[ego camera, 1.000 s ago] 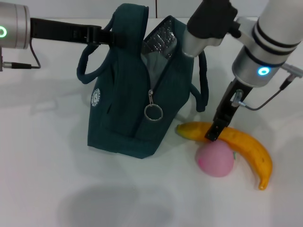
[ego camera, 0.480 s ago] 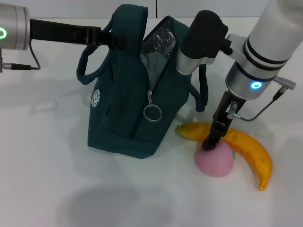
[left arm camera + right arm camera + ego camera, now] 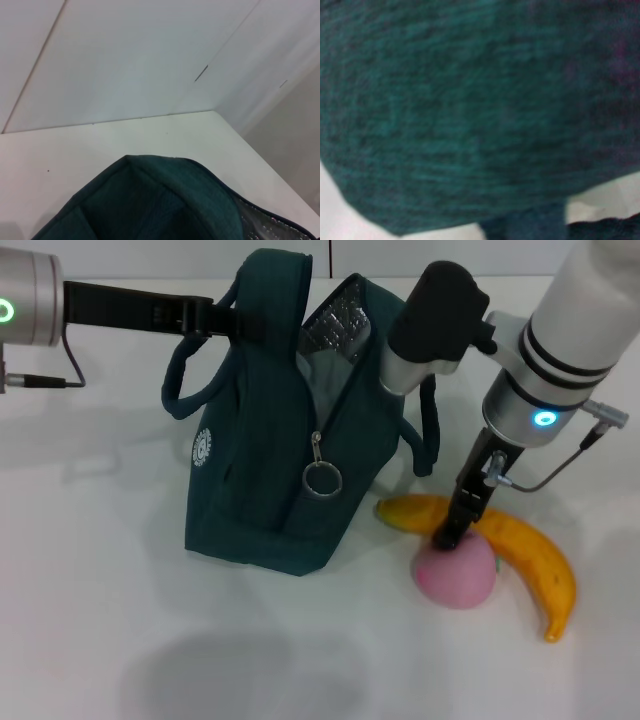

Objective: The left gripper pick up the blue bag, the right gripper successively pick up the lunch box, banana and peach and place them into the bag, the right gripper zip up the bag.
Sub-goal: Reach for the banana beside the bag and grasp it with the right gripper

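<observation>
On the white worktop (image 3: 90, 590), the blue bag (image 3: 280, 430) stands unzipped, its top edge pinched by the left tool (image 3: 215, 318). Just beside the bag lie the banana (image 3: 520, 550) and peach (image 3: 457, 575), touching. Right tool (image 3: 450, 532) points down onto them; its spread cannot be told.

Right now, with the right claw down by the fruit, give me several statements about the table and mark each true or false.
1. The blue bag stands with its zipper open. True.
2. The banana is inside the bag. False: it lies on the table beside the bag.
3. The peach touches the banana. True.
4. The right claw is at the bag's zipper ring. False: it is down at the peach and banana.
5. The left claw is at the bag's top edge. True.
</observation>
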`<state>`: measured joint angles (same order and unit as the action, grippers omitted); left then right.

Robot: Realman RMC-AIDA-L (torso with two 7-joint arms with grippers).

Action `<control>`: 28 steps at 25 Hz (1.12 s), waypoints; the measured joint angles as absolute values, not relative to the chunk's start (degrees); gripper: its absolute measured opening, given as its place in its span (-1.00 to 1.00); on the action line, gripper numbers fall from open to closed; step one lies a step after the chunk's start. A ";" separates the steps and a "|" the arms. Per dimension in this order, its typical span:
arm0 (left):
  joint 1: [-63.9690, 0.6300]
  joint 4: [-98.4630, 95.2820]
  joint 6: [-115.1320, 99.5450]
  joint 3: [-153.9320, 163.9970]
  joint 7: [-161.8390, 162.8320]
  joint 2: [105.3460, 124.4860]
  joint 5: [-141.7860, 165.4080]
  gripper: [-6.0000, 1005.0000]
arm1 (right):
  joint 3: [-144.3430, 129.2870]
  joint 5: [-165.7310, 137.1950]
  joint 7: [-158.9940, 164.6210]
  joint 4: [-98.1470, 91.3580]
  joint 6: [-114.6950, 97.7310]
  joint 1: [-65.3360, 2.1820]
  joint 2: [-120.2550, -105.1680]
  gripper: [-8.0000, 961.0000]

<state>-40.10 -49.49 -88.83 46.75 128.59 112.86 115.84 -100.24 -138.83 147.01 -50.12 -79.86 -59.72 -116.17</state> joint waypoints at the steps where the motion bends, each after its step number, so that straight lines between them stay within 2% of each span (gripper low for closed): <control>1: -40.00 -49.48 -88.82 46.76 128.59 112.82 115.85 -0.89 | -99.98 -138.84 147.02 -50.35 -79.75 -59.72 -116.13 0.84; 14: -39.80 -49.48 -88.10 46.76 128.58 112.52 115.95 -0.89 | -96.46 -139.23 146.23 -52.39 -79.85 -59.29 -115.76 0.84; 18: -39.96 -49.48 -88.02 46.76 128.36 112.50 115.93 -0.89 | -96.89 -138.94 145.30 -51.82 -78.77 -59.10 -116.07 0.84; 28: -40.27 -49.48 -87.97 46.76 128.23 112.55 115.87 -0.90 | -100.63 -136.23 144.93 -50.45 -78.13 -58.81 -116.18 0.73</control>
<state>-40.27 -49.48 -87.97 46.76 128.23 112.55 115.87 -100.63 -136.23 144.93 -50.45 -78.13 -58.81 -116.18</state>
